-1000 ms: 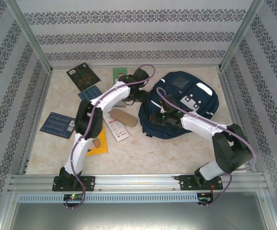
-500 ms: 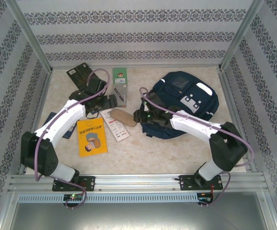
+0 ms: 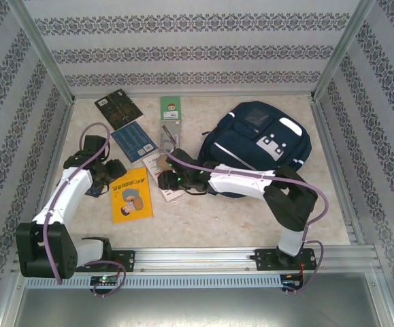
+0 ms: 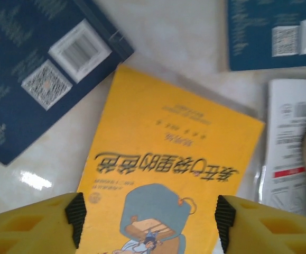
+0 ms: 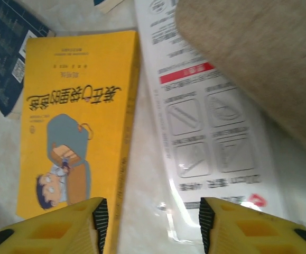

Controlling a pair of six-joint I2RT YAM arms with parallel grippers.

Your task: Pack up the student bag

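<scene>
The student bag (image 3: 258, 146), a big navy backpack with white stripes and grey patches, lies at the right-centre of the table. My right gripper (image 3: 161, 181) reaches left of it, away from the bag. In the right wrist view it hangs open (image 5: 150, 225) above the seam between a yellow picture book (image 5: 73, 121) and a white plastic packet (image 5: 205, 132). My left gripper (image 3: 115, 174) is at the left edge of the yellow book (image 3: 132, 194). It stands open (image 4: 147, 217) over the book's cover (image 4: 168, 169), with nothing between its fingers.
A tan pouch (image 5: 263, 58) lies on the white packet. A navy booklet (image 4: 31, 79) lies left of the yellow book and a blue book (image 3: 134, 139) behind it. A dark patterned book (image 3: 118, 109) and a green card (image 3: 171, 109) lie at the back. Metal posts frame the table.
The left arm swung left and toward the front from beside the bag to the yellow book's left edge. The right gripper moved left from the bag's mouth to above the white packet.
</scene>
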